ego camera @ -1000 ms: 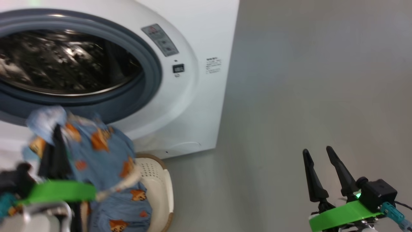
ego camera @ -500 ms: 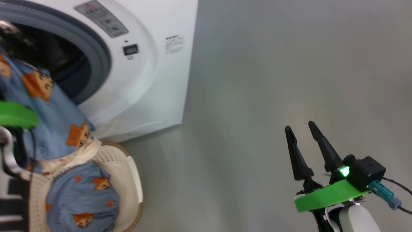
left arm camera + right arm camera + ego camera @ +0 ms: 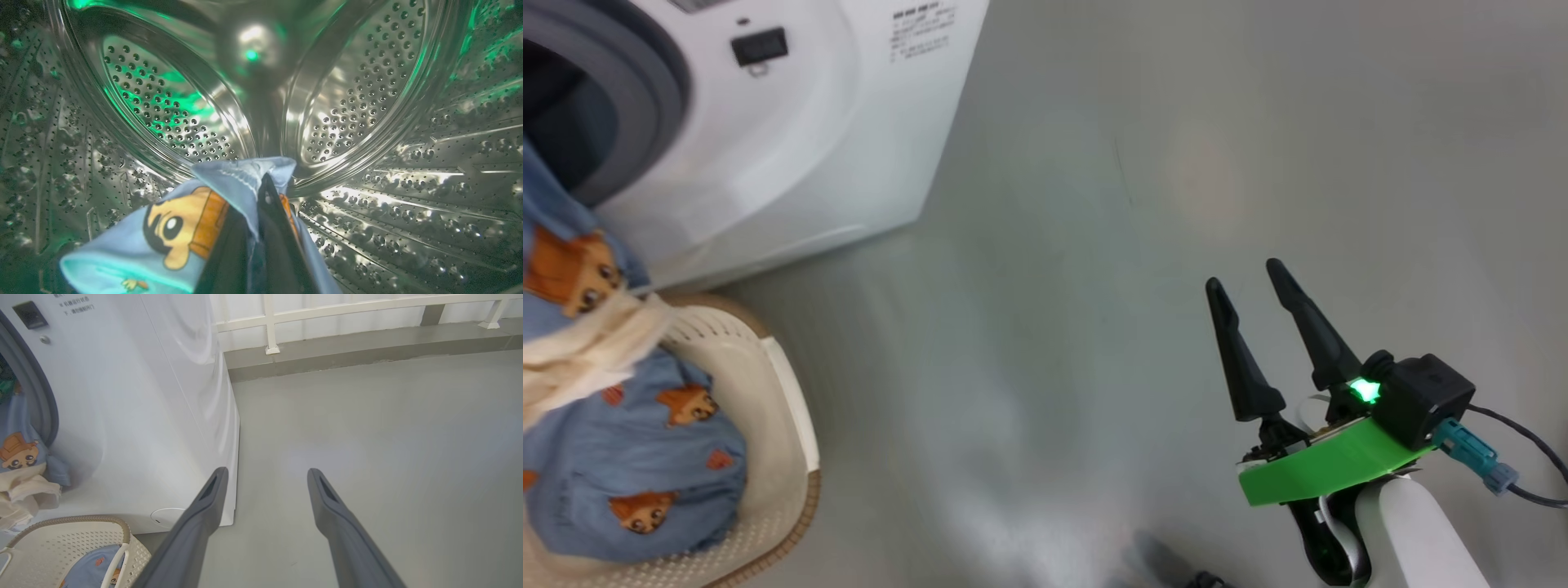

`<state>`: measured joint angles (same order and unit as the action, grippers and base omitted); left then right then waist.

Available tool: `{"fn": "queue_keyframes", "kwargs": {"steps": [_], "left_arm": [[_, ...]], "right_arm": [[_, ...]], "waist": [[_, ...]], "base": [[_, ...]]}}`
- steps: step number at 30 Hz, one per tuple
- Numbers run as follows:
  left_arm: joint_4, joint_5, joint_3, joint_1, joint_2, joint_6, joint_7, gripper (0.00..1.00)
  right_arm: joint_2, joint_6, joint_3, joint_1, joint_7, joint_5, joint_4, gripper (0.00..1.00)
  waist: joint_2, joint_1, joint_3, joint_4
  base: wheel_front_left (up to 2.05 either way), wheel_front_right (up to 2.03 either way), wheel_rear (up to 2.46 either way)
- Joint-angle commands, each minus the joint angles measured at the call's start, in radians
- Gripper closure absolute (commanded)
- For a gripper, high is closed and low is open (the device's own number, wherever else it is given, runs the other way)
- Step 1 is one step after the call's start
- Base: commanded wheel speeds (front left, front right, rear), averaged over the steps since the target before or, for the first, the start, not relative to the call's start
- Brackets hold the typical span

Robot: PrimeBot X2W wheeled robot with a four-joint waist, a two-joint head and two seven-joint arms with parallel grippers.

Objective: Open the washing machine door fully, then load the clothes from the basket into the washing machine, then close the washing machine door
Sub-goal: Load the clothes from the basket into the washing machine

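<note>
My left gripper (image 3: pixel 265 183) is shut on a light blue garment (image 3: pixel 175 232) with an orange cartoon figure, held inside the steel perforated drum (image 3: pixel 367 102) of the washing machine (image 3: pixel 792 139). In the head view that garment (image 3: pixel 556 261) trails from the machine's opening down over the basket (image 3: pixel 784 408), where more blue clothes (image 3: pixel 629 465) lie. The white machine (image 3: pixel 163 416) and basket (image 3: pixel 69 535) also appear in the right wrist view. My right gripper (image 3: pixel 1254 282) hovers open over the bare floor to the right of the machine, nothing between its fingers. The washing machine door is out of view.
Grey floor (image 3: pixel 1094 204) stretches to the right of the machine. A low grey step with a white railing (image 3: pixel 347 310) runs along the far wall. A cable (image 3: pixel 1519 457) leaves the right wrist.
The head camera has swung right and down, shifting machine and basket to the left. The garment has gone from hanging before the opening to trailing into it. The right gripper stays open.
</note>
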<state>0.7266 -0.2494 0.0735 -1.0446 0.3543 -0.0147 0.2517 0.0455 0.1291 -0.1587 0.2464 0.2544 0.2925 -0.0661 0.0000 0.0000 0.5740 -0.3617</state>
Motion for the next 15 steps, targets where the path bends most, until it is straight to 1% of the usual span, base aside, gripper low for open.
{"fn": "queue_keyframes", "kwargs": {"steps": [1,4,10,15], "left_arm": [[-0.011,0.014,0.018,-0.045,0.057,-0.005,0.009,1.00],[-0.005,0.041,0.008,-0.121,0.076,-0.003,0.010,1.00],[0.007,0.080,-0.007,-0.207,0.093,-0.008,0.010,1.00],[0.025,0.101,-0.022,-0.280,0.093,-0.013,0.010,1.00]], "right_arm": [[0.005,0.002,-0.030,0.001,0.007,0.003,0.021,0.00],[0.005,0.002,-0.045,0.006,0.007,0.000,0.015,0.00],[0.005,0.002,-0.055,0.015,0.007,-0.007,0.013,0.00],[0.005,0.002,-0.068,0.022,0.007,0.001,0.007,0.00]], "waist": [[0.0000,0.0000,0.085,-0.030],[0.0000,0.0000,0.115,-0.030],[0.0000,0.0000,0.152,-0.029],[0.0000,0.0000,0.174,-0.026]], "base": [[0.00,0.00,0.00],[0.00,0.00,0.00],[0.00,0.00,0.00],[0.00,0.00,0.00]]}}
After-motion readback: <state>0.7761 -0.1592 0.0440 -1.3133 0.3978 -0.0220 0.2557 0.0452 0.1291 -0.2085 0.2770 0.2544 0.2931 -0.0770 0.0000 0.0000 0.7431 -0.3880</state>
